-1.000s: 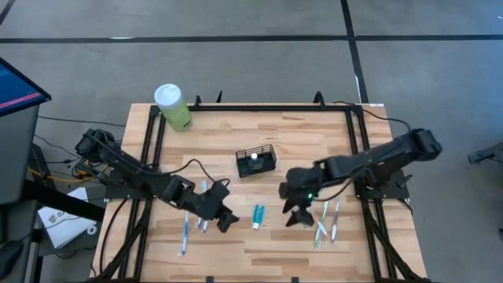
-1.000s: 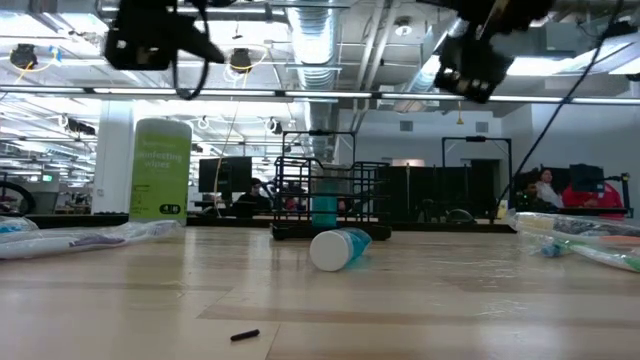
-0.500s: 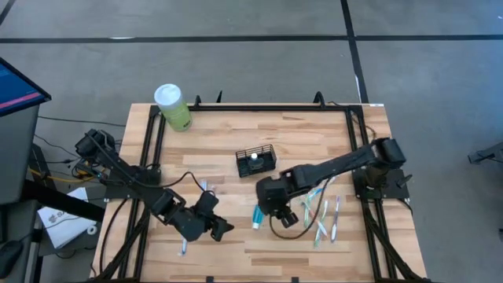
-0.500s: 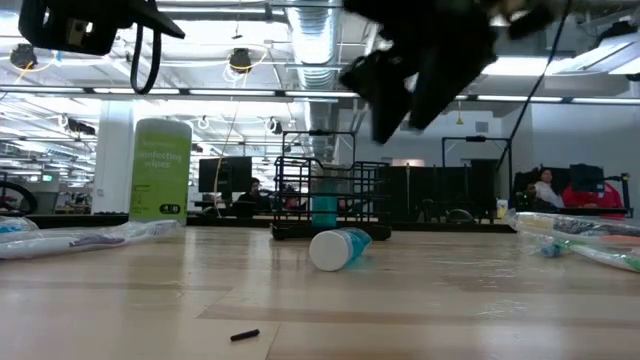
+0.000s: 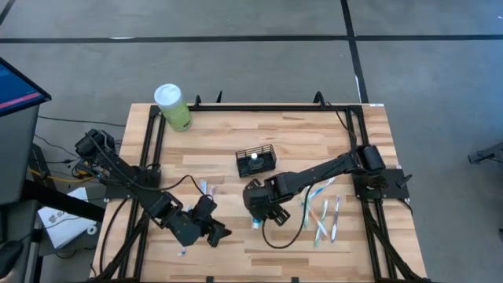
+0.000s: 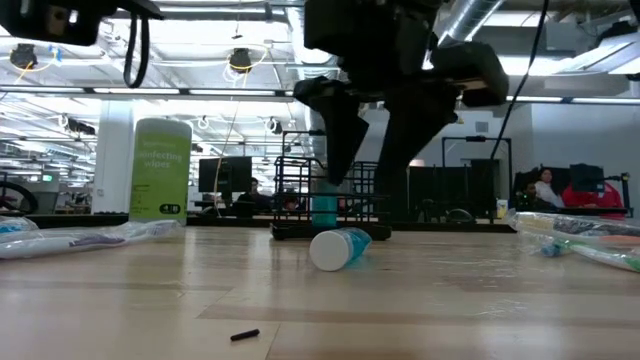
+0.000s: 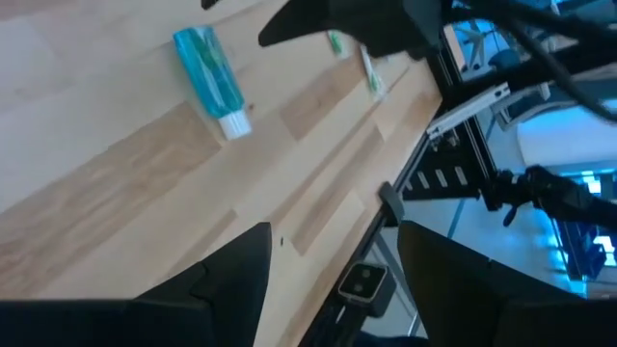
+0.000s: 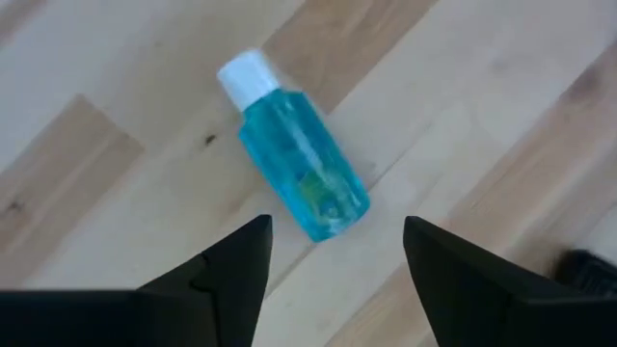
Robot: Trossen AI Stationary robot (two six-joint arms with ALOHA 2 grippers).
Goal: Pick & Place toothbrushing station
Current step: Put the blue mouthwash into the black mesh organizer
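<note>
Hovering over a small blue bottle (image 8: 297,166) with a white cap, the right gripper (image 8: 333,255) holds its fingers apart with nothing between them, the bottle lying on its side on the table (image 5: 314,130) just ahead of the tips. The step in hand looks like reaching for this bottle so that it can go into the black wire caddy (image 5: 256,161), which stands upright near the middle of the table, just beyond the bottle and apart from it. The next move seems to call for lowering the fingers to either side of the bottle's body, turned across its length, then closing; a round bottle lying flat could roll if nudged. The left gripper (image 7: 328,265) waits over the near left part of the table, fingers apart and empty. From above, the right arm hides most of the bottle. Something white and teal stands inside the caddy, but what it is cannot be made out. Toothbrushes (image 5: 324,220) lie to the right and others (image 5: 203,189) beside the left arm, partly covered. A green canister (image 5: 173,106) stands at the far left corner.
</note>
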